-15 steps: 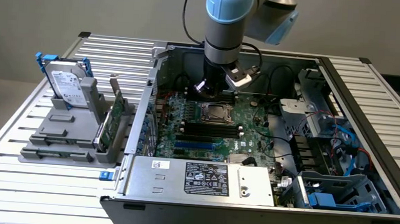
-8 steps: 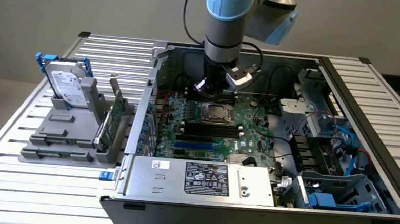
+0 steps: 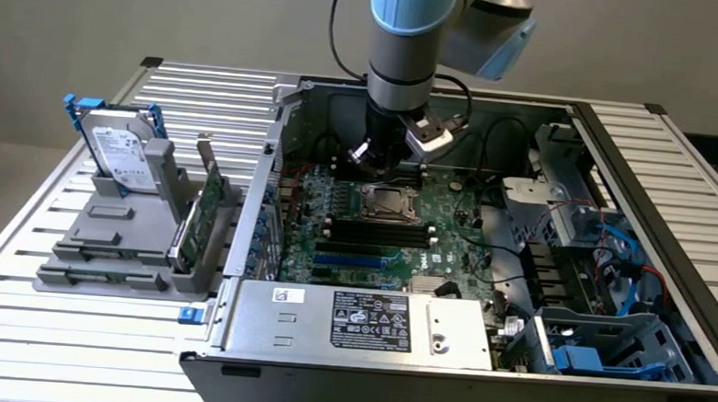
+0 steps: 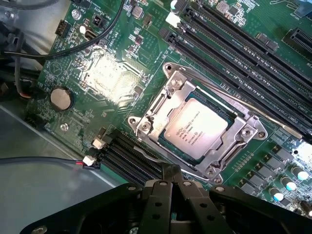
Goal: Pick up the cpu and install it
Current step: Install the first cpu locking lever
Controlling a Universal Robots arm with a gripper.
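The cpu (image 4: 195, 127) lies flat in the socket (image 4: 146, 123) on the green motherboard (image 4: 112, 73), its silvery top with printed lettering facing up and the socket's metal frame around all four of its edges. Whether the frame is latched down cannot be told. The gripper (image 4: 171, 179) hangs above the board just beside the socket, its black fingers (image 4: 161, 195) pressed together with nothing between them and no contact with the chip. In the exterior view the gripper (image 3: 392, 166) sits inside the open computer case (image 3: 655, 180), at about twelve o'clock from the socket (image 3: 388, 203). Black memory slots (image 3: 382, 230) lie just at six o'clock of the socket, and the power supply (image 3: 371, 321) with its white label lies farther along the same line. Well apart at nine o'clock, outside the case, a hard drive (image 3: 122, 156) stands upright in a grey holder (image 3: 110, 252). A round coin cell (image 4: 62, 97) sits on the board near a black cable (image 4: 97, 41).
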